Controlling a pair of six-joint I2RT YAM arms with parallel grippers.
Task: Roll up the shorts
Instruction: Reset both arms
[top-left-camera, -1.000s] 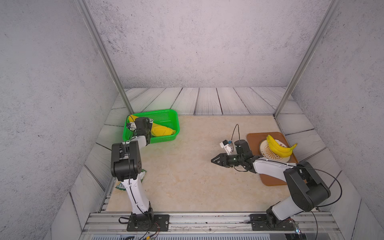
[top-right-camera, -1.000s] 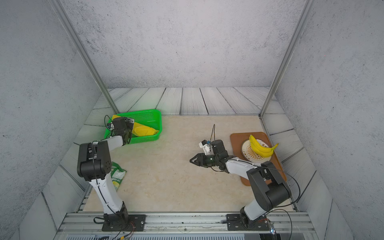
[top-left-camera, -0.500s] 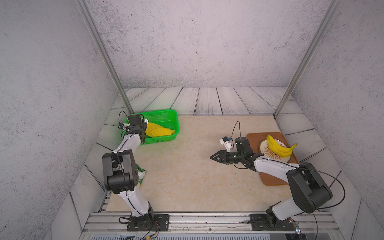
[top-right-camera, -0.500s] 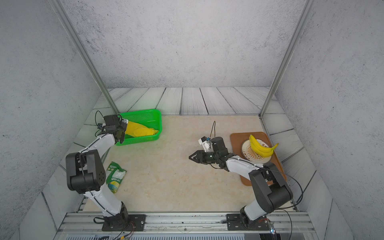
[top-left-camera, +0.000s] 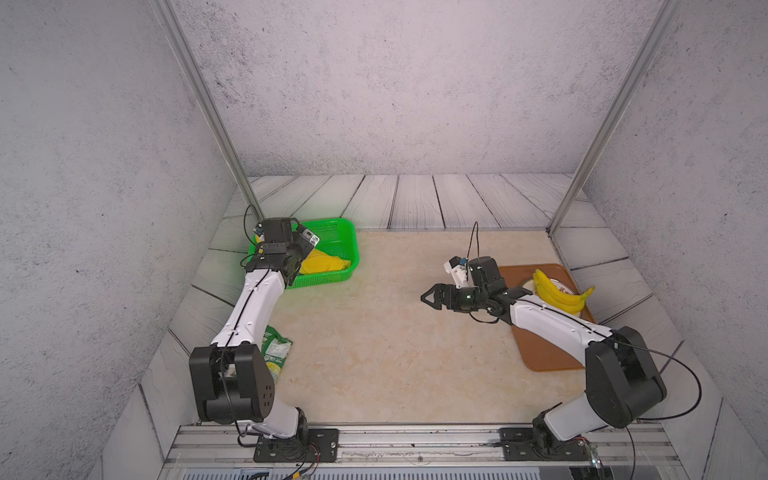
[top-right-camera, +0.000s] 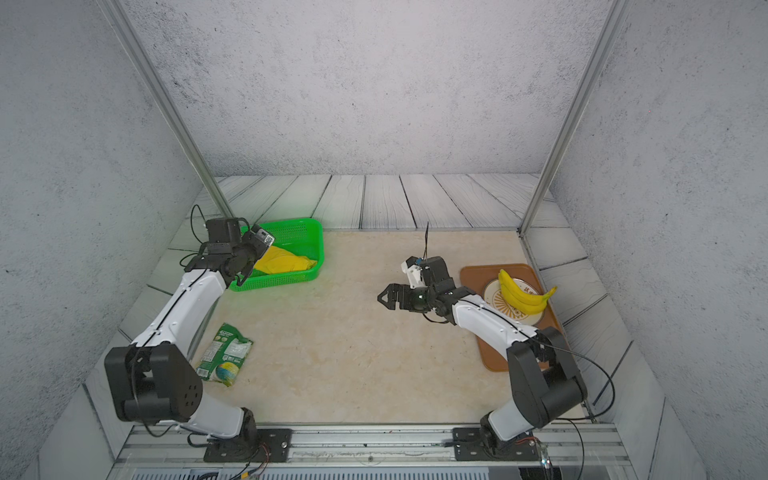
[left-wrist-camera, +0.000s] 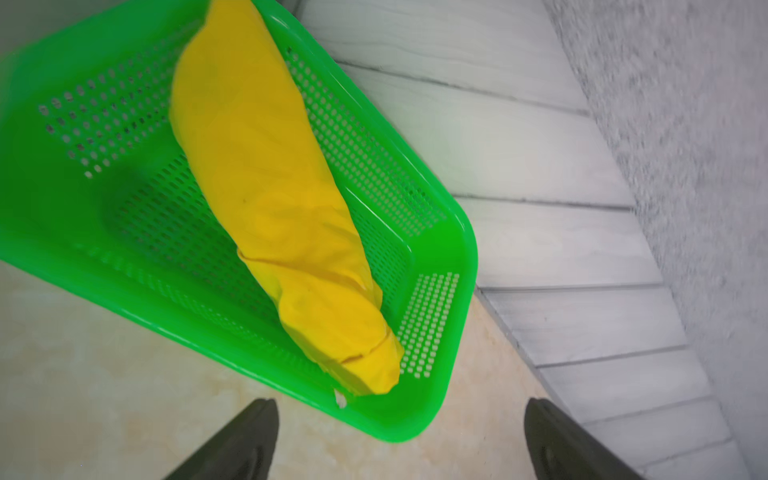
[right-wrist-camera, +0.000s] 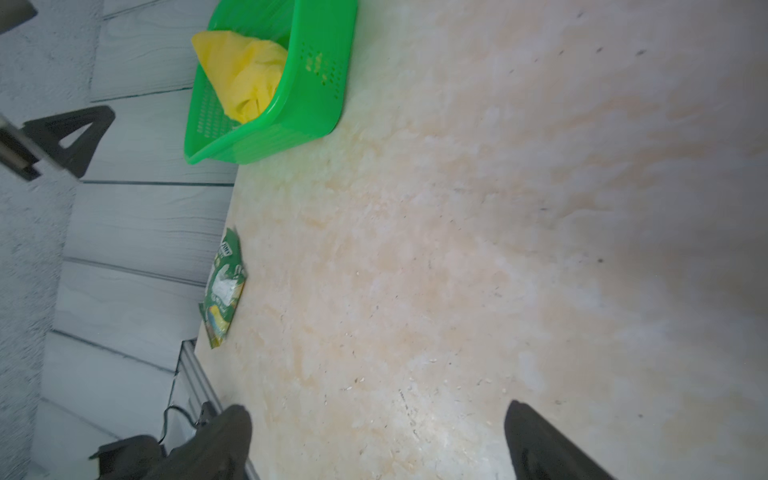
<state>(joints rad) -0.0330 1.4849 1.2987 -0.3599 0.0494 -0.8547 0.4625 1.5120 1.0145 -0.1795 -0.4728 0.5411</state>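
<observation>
The shorts (top-left-camera: 326, 262) (top-right-camera: 286, 262) are a bright yellow roll lying slantwise in the green basket (top-left-camera: 334, 222) (top-right-camera: 301, 222) at the back left. In the left wrist view the shorts (left-wrist-camera: 270, 199) run from a near corner of the basket (left-wrist-camera: 453, 332) to its far side, with a bit of white cord at the near end. My left gripper (top-left-camera: 291, 267) (top-right-camera: 245, 272) (left-wrist-camera: 399, 440) hangs open just outside that corner, touching nothing. My right gripper (top-left-camera: 424, 297) (top-right-camera: 380, 298) (right-wrist-camera: 374, 415) is open and empty above bare table right of the middle, pointing left at the basket (right-wrist-camera: 316, 83) and shorts (right-wrist-camera: 241, 79).
A bunch of bananas (top-left-camera: 557, 293) (top-right-camera: 521, 295) lies on a plate on a brown tray (top-left-camera: 544, 353) at the right. A green snack packet (top-right-camera: 224, 353) (right-wrist-camera: 222, 286) lies at the front left, beside my left arm. Metal posts stand at both back corners.
My left arm has unfolded and its elbow has dropped toward the front left, while its gripper has stayed by the basket. The right gripper's jaws have spread wider and it has barely moved.
</observation>
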